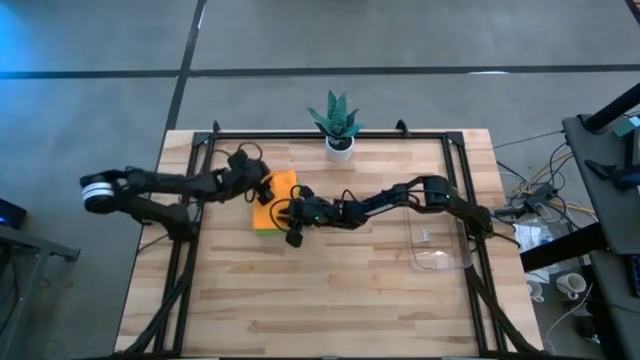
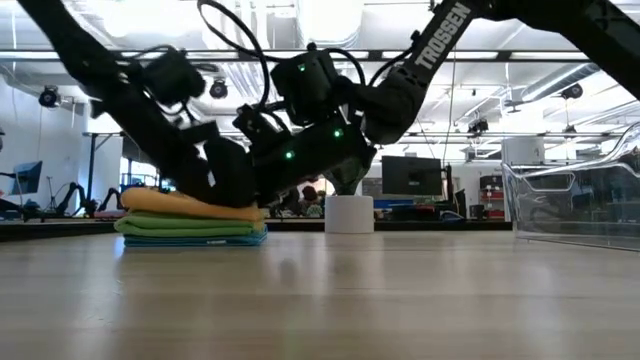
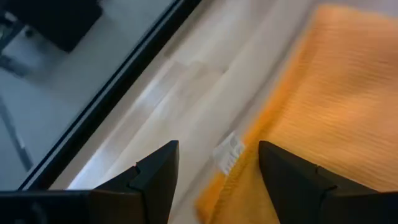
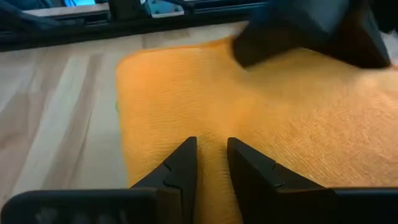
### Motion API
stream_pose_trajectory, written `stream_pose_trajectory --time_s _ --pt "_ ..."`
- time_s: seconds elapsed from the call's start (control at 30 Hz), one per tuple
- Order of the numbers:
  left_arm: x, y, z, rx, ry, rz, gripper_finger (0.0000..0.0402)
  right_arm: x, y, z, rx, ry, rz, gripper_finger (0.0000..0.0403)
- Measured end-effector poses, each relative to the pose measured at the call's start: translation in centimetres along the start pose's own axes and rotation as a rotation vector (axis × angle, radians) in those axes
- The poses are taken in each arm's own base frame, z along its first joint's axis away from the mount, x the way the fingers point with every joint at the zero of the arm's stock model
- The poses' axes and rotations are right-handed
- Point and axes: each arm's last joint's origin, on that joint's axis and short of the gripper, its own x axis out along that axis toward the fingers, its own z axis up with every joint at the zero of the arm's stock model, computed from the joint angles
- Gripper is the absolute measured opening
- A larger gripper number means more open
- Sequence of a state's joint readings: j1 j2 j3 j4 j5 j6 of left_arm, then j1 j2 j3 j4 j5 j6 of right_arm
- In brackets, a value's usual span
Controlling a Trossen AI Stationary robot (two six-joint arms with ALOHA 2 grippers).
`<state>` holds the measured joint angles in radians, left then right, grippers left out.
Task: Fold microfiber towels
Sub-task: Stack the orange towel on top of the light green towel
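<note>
A stack of folded microfiber towels point(image 1: 274, 208) lies left of the table's middle. An orange towel point(image 1: 280, 192) is on top, with green point(image 2: 185, 226) and light blue point(image 2: 195, 240) layers under it. My left gripper point(image 3: 217, 165) stands open at the stack's far left edge, and the orange towel's white tag point(image 3: 229, 154) shows between its fingers. My right gripper point(image 4: 211, 158) reaches in from the right over the orange towel point(image 4: 280, 124), its fingers a narrow gap apart with nothing between them. The left gripper point(image 4: 305, 31) shows dark beyond it. My right gripper comes slanting down from the table's right side over the orange towel's top face point(image 4: 211, 121), which lies flat on the stack. Whether its fingertips touch the cloth I cannot tell.
A small potted plant point(image 1: 337, 125) in a white pot stands at the far edge's middle. A clear plastic tray point(image 1: 440, 245) sits at the right. Black frame rails point(image 1: 190, 230) run along the table's sides. Bare wood point(image 1: 320, 300) fills the near half.
</note>
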<state>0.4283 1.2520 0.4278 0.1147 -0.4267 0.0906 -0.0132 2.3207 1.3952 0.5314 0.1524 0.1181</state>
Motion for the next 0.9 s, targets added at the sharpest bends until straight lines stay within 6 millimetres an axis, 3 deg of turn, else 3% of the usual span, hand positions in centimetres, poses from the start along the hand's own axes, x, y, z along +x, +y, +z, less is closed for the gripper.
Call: stream_pose_trajectory --time_s 0.2,0.37,0.53,0.77,0.9 --pt "2.5 0.7 -0.8 -0.006 0.111 0.035 0.0206 -1.2 -0.2 2.8 0.013 -0.068 -0.052 0.0084" --pt "2.4 1.1 -0.9 0.010 0.119 0.055 0.0206 -0.9 -5.7 4.7 0.171 -0.040 -0.210 0.0077" --pt "1.2 2.0 0.0 -0.026 0.048 0.079 0.0206 0.5 -8.9 5.5 0.178 -0.060 -0.253 0.0061" --pt "-1.7 3.3 1.6 -0.046 -0.086 0.102 0.0206 2.5 -9.7 3.0 0.215 0.063 -0.263 0.0053" --pt "-3.3 3.6 1.5 -0.132 -0.157 0.004 0.0206 2.5 -9.5 3.7 0.227 0.027 -0.321 0.0054"
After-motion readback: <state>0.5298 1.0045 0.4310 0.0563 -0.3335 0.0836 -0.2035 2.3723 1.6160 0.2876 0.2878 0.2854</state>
